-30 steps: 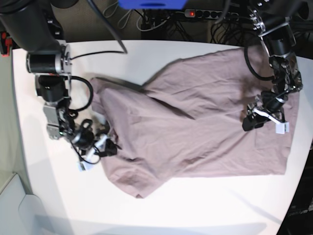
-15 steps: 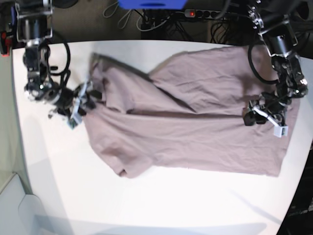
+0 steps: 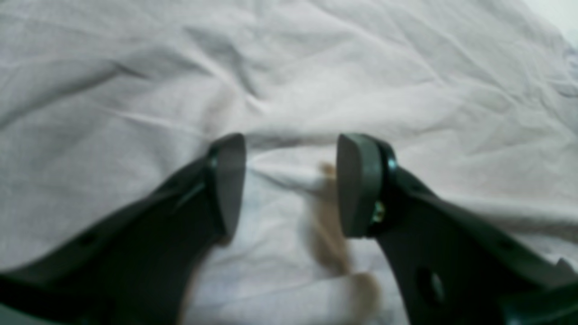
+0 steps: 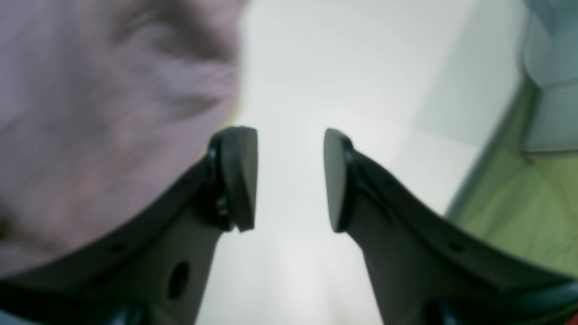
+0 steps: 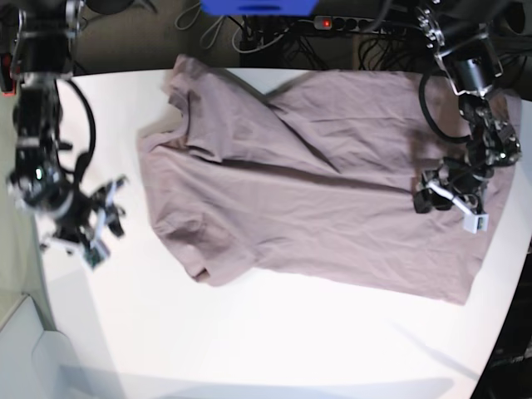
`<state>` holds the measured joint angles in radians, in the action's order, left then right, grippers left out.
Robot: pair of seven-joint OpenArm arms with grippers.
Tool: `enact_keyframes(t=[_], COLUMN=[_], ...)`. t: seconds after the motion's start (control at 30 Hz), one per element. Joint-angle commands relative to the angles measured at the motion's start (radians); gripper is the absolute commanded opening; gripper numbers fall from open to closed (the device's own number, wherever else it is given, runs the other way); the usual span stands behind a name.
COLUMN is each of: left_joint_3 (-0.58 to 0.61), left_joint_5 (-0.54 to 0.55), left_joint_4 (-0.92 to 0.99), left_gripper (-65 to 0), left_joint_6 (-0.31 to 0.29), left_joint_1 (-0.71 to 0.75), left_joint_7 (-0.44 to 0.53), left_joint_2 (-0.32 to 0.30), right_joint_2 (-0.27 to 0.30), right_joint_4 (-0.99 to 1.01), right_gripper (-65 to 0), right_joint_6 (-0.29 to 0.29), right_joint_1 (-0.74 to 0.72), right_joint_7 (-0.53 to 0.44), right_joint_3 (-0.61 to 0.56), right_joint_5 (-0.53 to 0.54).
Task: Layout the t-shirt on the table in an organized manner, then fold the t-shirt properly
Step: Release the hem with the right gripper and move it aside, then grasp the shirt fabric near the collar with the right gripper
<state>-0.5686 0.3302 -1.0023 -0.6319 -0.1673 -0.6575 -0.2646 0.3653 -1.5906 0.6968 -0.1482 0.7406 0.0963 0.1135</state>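
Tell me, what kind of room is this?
Probably a robot lab or workshop: two robot arms over a white table, a t-shirt spread on it, and a power strip with tangled cables behind.

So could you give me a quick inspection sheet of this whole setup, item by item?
Surface: white table, bare in front and at the camera's left.
Job's things: mauve t-shirt spread mostly flat, wrinkled, a sleeve folded over near the far left corner.
Clutter: nothing seen on the table.
Grippers: left gripper over the shirt's hem end, jaws apart with a fabric ridge between them; whether it pinches is unclear. Right gripper open, empty, beside the shirt over bare table.
Cables: black cables loop along both arms; a power strip and wires lie beyond the far edge.
Surroundings: blue object behind the table; dark floor.
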Motion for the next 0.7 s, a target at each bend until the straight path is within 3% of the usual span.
enact_keyframes(t=[0.0,0.2,0.3,0.5,0.67], left_joint_3=[0.0,0.0,0.0,0.0,0.0], left_joint_5=[-0.036,-0.036,-0.036,-0.036,-0.036], left_joint_4=[0.0,0.0,0.0,0.0,0.0], left_gripper=[-32.2,-32.2,-32.2,-32.2,-32.2], left_joint_6=[0.014,0.014,0.014,0.014,0.014], left_joint_1=[-0.002,-0.001,0.001,0.001,-0.001], left_joint_7=[-0.052,-0.052,-0.052,-0.052,-0.052], left_joint_2=[-0.006,-0.003,0.004,0.006,0.008], right_joint_2=[-0.001,-0.075,-0.102,-0.167,-0.176], right_joint_4=[0.045,0.53,0.689,0.72,0.721], right_gripper=[-40.2,-40.3,-40.5,-40.6,-40.2], right_joint_6=[0.001,0.001,0.001,0.001,0.001], right_joint_1=[-0.067,-0.399,-0.494,-0.512,-0.483], right_joint_7=[-0.02,-0.031,-0.033,-0.034,-0.045], right_joint_3=[0.0,-0.003,-0.003,-0.003,-0.003], right_joint_5=[0.013,0.013,0.013,0.013,0.013])
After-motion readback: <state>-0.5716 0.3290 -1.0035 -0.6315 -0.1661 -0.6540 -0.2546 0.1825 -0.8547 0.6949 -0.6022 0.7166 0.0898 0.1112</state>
